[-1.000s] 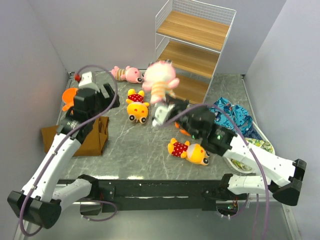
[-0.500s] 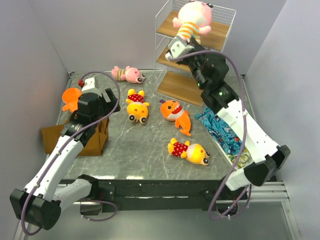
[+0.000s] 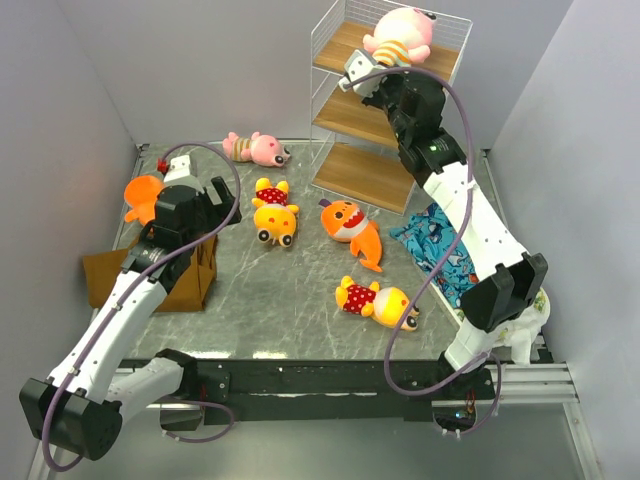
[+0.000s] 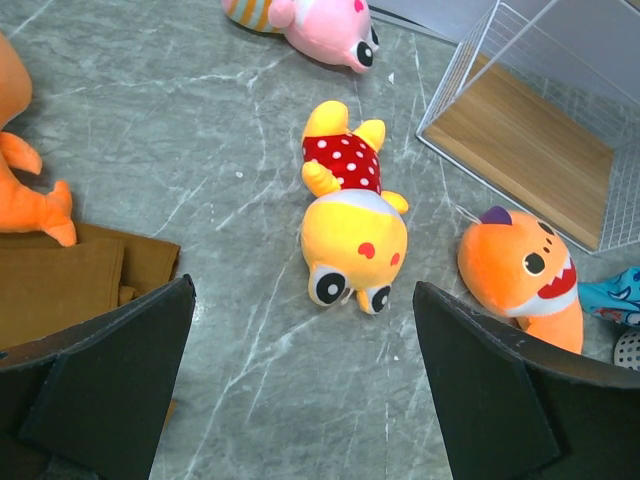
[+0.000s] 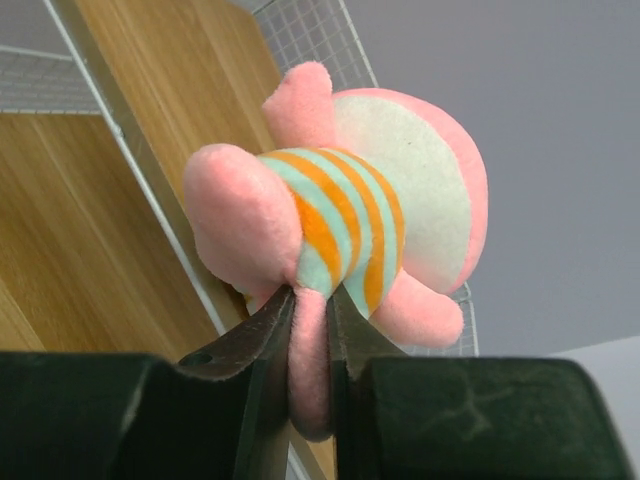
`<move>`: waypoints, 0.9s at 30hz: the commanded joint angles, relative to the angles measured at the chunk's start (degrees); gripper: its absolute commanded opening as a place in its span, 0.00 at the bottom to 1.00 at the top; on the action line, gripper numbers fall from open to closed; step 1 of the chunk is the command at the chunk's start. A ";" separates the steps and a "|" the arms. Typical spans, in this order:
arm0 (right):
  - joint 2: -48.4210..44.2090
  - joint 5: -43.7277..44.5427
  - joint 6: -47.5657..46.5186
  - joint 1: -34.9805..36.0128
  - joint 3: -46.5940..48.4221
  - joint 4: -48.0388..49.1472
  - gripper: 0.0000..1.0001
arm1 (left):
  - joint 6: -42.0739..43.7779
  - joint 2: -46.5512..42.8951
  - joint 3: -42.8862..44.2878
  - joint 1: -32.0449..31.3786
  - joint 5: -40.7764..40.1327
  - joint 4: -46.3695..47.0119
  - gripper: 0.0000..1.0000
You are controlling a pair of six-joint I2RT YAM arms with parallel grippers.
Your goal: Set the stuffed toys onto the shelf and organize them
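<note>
**Fingers of the right gripper (image 5: 310, 300) nip a pink toy (image 3: 400, 35) at the top of the shelf (image 3: 378, 120); the left gripper (image 4: 302, 288) gapes wide**

The shelf stands at the back of the table (image 3: 290, 290), with three wooden boards in a white wire frame. The right arm (image 3: 470, 210) reaches high, bent at the elbow, from its base to the top board. Its fingers (image 5: 245, 345) stand narrow, clamped on one pink limb of the striped-shirt toy. The toy's body is at the top board; whether it bears on the wood cannot be told. The left arm (image 3: 120, 300) stretches forward and low over the brown cloth (image 3: 185, 280). Its gripper hangs above the table, fingers (image 4: 110, 370) spread with nothing between them. A blue patterned cloth (image 3: 445, 250) lies under the right arm.

Five toys lie on the table:
- a second pink toy (image 3: 255, 148) near the back wall
- a yellow toy (image 3: 273, 212) ahead of the left gripper
- an orange fish (image 3: 350, 225) just before the shelf
- another yellow toy (image 3: 380, 302) nearer the front
- another orange fish (image 3: 140, 197) at the left edge
</note>
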 commanded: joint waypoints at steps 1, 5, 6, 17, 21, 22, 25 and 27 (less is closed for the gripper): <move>0.19 -0.77 0.63 -1.75 4.78 0.14 0.22 | 0.93 -0.57 1.21 -0.17 1.24 2.24 0.97; -0.42 0.02 0.55 -2.28 4.43 -0.22 0.28 | 0.92 -0.65 1.29 -0.17 1.15 2.15 0.96; -0.77 0.28 0.89 -2.19 4.08 -0.04 0.30 | 1.01 -0.65 1.38 -0.17 1.15 2.15 0.96; -1.03 4.94 1.16 -2.72 4.08 -1.09 0.35 | 1.10 0.40 1.65 -0.09 1.06 1.62 0.96; -2.87 5.82 1.42 -3.24 1.28 0.57 0.37 | 1.01 -0.21 1.21 -0.17 0.80 2.06 0.96; -3.05 6.17 1.69 -3.33 1.09 0.92 0.39 | 1.01 -0.39 1.21 -0.17 0.80 2.15 0.96; -3.32 6.61 2.92 -3.86 1.27 0.84 0.43 | 1.01 -0.13 1.38 -0.17 0.88 2.15 0.96; -3.32 6.79 3.18 -4.12 1.18 1.02 0.44 | 1.10 -0.04 1.38 -0.17 0.88 1.97 0.96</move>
